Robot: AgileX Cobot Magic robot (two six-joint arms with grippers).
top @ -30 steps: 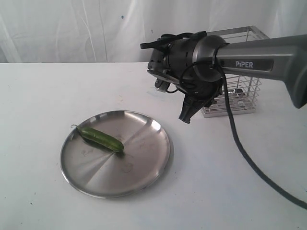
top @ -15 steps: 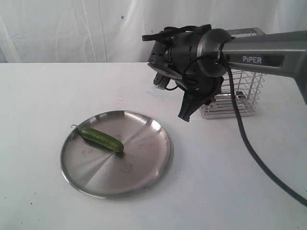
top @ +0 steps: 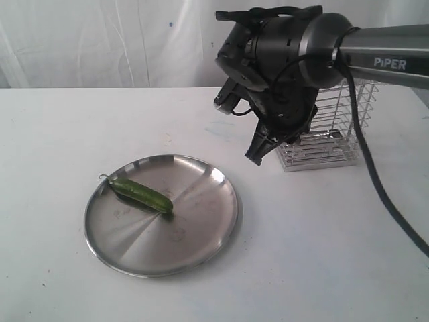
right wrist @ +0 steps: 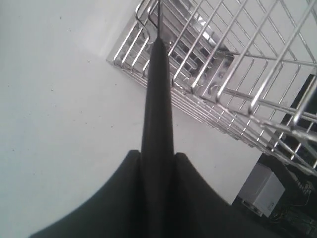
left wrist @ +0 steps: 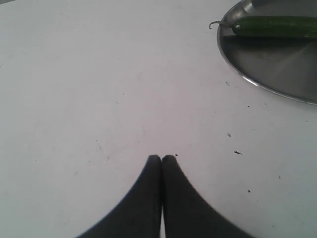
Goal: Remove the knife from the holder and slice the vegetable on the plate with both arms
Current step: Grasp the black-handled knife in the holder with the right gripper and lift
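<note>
right wrist view: your right end effector [right wrist: 157, 154] clamps the knife [right wrist: 158, 89], holder [right wrist: 233, 59] just ahead; left end effector [left wrist: 162, 158] pinched together.

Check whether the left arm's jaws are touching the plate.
Apart. The left wrist view shows a wide stretch of white table between the left gripper, jaws shut, and the plate.

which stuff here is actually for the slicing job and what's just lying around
For the job:
- knife, held in the right gripper
- wire holder
- green cucumber
- steel plate
- left gripper, shut and empty

Just there:
- small white box, in the right wrist view
- white curtain
</note>
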